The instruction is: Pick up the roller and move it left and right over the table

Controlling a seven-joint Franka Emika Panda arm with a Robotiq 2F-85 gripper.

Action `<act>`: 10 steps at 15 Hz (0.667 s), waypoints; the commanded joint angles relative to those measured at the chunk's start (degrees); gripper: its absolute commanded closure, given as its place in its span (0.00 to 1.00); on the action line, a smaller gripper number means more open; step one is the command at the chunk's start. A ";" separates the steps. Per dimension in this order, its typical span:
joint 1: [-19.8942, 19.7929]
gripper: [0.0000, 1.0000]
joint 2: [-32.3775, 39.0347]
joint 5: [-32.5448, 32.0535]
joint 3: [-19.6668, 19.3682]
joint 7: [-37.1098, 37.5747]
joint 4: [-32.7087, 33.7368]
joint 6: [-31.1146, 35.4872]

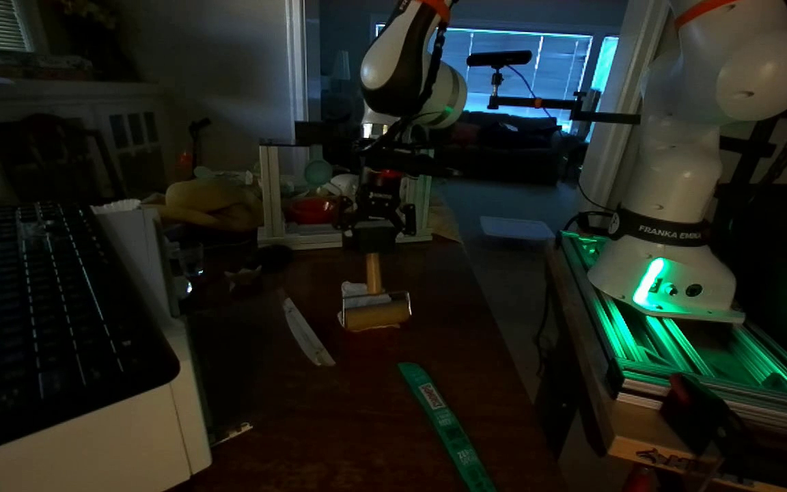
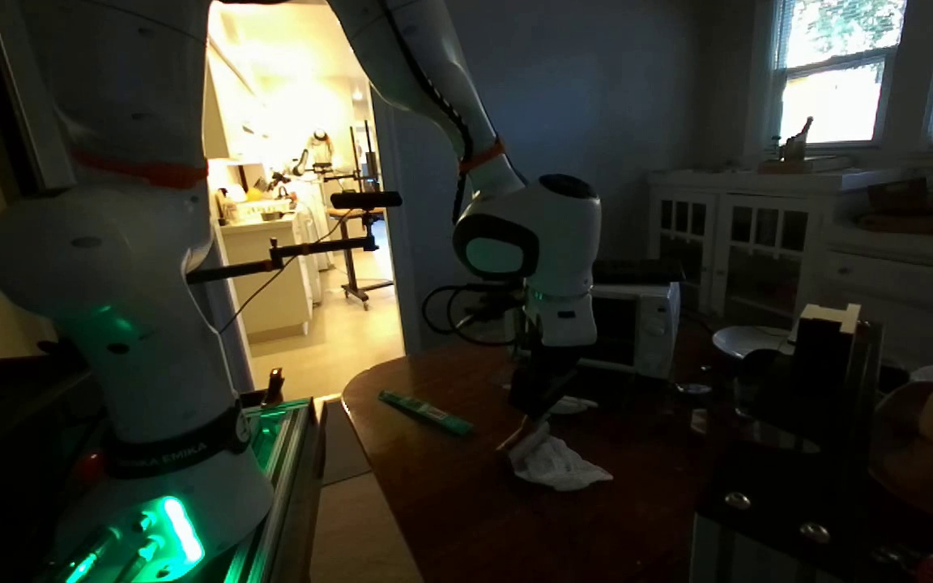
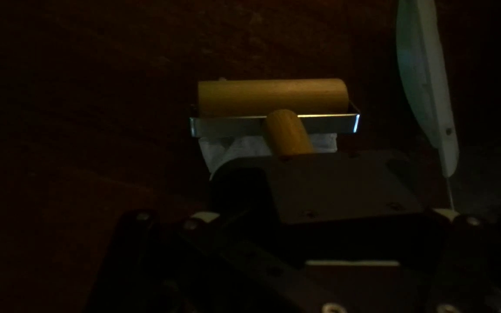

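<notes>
In an exterior view the gripper (image 1: 373, 242) is clamped round the handle (image 1: 374, 273) of the roller (image 1: 376, 317), its barrel low over the table (image 1: 359, 417) (touching or just above it, I cannot tell). The strokes should go square to the roller's long axis, with light, even pressure, so it turns rather than skids. In an exterior view a crumpled white sheet (image 2: 561, 467) shows close by the roller, perhaps partly under it, and could bunch; a slight lift first seems wise. In the wrist view the barrel (image 3: 272, 96) lies crosswise, its axis almost straight from side to side, the handle slanting back into the gripper
</notes>
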 commanded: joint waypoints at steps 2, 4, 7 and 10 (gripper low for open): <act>1.92 0.66 2.75 -3.14 -1.78 1.20 -1.07 9.04; 2.16 0.66 2.94 -4.32 -2.19 1.58 -1.38 11.39; 2.99 0.66 3.65 -7.27 -3.63 3.65 -1.90 15.26; 5.49 0.66 4.85 -12.91 -7.35 7.77 -2.71 21.27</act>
